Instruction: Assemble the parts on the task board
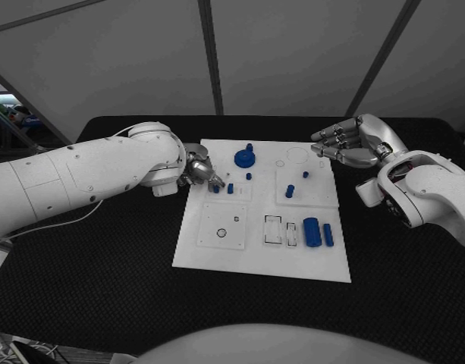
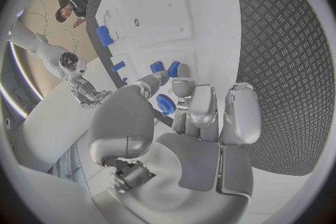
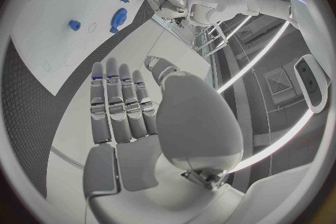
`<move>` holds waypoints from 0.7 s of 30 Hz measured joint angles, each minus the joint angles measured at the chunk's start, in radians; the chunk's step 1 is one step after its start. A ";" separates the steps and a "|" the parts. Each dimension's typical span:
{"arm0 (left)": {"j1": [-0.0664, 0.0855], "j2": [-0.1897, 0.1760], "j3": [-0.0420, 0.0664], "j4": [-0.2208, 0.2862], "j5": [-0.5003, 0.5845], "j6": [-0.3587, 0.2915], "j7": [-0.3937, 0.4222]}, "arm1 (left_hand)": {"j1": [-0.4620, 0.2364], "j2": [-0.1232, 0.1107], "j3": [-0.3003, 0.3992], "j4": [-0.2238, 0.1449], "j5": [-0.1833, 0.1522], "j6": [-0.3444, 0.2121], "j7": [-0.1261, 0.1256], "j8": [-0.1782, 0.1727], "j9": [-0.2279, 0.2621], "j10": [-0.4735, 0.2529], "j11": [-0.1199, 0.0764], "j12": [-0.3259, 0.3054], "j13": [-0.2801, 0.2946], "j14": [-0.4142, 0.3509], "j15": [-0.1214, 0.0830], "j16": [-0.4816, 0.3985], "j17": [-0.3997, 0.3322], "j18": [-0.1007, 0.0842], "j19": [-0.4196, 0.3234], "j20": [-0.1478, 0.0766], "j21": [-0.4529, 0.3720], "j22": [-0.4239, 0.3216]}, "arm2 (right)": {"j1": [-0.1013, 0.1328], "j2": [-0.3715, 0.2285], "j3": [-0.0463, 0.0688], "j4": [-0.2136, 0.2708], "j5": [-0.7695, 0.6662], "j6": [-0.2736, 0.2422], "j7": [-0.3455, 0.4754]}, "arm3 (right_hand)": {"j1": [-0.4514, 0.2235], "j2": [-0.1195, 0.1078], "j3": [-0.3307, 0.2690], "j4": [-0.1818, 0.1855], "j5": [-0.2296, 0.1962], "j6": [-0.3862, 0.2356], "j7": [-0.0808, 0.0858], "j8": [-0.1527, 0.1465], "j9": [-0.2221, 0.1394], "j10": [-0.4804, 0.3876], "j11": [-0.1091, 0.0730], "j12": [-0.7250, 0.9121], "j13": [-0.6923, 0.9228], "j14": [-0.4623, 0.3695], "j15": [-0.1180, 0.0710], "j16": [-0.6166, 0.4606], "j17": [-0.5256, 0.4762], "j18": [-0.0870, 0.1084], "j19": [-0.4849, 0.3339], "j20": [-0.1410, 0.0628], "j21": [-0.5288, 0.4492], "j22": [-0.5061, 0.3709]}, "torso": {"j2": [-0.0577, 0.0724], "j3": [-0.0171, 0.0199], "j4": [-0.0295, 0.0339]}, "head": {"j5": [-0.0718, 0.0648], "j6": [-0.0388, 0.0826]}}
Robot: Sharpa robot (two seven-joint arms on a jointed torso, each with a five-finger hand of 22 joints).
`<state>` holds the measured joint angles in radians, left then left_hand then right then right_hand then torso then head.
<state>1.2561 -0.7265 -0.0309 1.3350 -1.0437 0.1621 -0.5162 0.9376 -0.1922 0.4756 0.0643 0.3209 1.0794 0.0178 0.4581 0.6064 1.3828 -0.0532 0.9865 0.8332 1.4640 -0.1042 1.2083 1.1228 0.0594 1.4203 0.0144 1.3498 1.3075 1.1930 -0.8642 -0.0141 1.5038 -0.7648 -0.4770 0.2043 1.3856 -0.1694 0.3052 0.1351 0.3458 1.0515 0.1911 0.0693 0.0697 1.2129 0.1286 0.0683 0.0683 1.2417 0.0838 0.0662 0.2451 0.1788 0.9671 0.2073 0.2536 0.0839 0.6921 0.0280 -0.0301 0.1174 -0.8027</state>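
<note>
black matting covered the counter [image 1: 101,265] under the white rectangular task board [image 1: 256,258]. left hand [image 1: 200,171] hovered at the board's upper-left edge, fingers loosely curled around one of two small blue pegs [image 1: 222,188]. right hand [image 1: 348,142] waited open, farther off.

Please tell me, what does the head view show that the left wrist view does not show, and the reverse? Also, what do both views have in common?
Head view alone: the whole white board, with its two long blue pieces lying side by side near the front, and the right hand hovering open past the board's far right corner.

Left wrist view alone: the left hand's palm and fingers from close behind, reaching down at small blue pieces.

Both views: the left hand at the board's left edge, the round blue disc, and the black table.
</note>
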 measured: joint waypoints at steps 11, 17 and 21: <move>-0.005 -0.017 0.000 0.017 0.005 -0.025 -0.002 | -0.009 0.010 -0.221 0.077 -0.031 0.009 -0.002 -0.016 0.010 0.000 0.000 0.005 0.006 0.000 0.000 0.000 0.001 0.000 0.004 -0.004 0.000 0.000 | 0.000 0.001 0.000 -0.003 0.000 0.000 0.000 | 0.000 0.000 0.000 0.000 0.000 0.000 0.000 0.000 0.000 0.000 0.000 0.000 0.000 0.000 0.000 0.000 0.000 0.000 0.000 0.000 0.000 0.000 | 0.000 0.0001 0.0000 | -0.001 0.003; -0.005 -0.025 0.012 0.027 0.010 -0.046 -0.002 | 0.019 0.039 -0.269 0.092 -0.036 0.013 -0.005 -0.025 0.015 0.000 0.000 0.005 0.004 0.000 0.000 0.000 0.001 0.000 0.004 -0.004 0.000 0.000 | 0.000 0.001 0.000 -0.004 0.000 0.000 0.000 | 0.000 0.000 0.000 0.000 0.000 -0.004 0.004 0.000 0.000 0.000 0.000 0.000 0.000 -0.004 0.004 0.000 0.000 0.000 0.000 0.000 -0.004 -0.001 | 0.000 0.0005 -0.0001 | -0.002 0.004; -0.006 -0.032 0.028 0.039 0.020 -0.077 0.003 | 0.044 0.044 -0.311 0.101 -0.036 -0.002 0.009 -0.041 0.016 -0.044 0.010 -0.056 -0.069 0.002 0.002 0.000 0.001 0.000 -0.010 0.001 -0.038 0.000 | 0.000 0.001 0.000 -0.005 0.000 0.000 0.000 | 0.000 0.000 0.000 0.000 0.000 -0.004 0.004 0.000 0.000 0.000 0.000 0.000 0.000 -0.004 0.004 0.000 0.000 0.000 0.000 0.000 -0.004 -0.001 | 0.000 0.0007 -0.0006 | -0.002 0.005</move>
<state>1.2506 -0.7586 -0.0033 1.3739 -1.0233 0.0847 -0.5134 0.9817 -0.1478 0.1643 0.1654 0.2849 1.0769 0.0273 0.4166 0.6224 1.3393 -0.0428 0.9302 0.7644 1.4659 -0.1019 1.2083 1.1237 0.0595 1.4106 0.0159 1.3120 1.3075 1.1930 -0.8630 -0.0141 1.4990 -0.7648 -0.4770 0.2045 1.3856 -0.1694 0.3052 0.1351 0.3458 1.0479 0.1947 0.0693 0.0696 1.2130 0.1286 0.0683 0.0683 1.2379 0.0876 0.0661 0.2452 0.1788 0.9671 0.2073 0.2493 0.0830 0.6921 0.0287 -0.0307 0.1150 -0.7972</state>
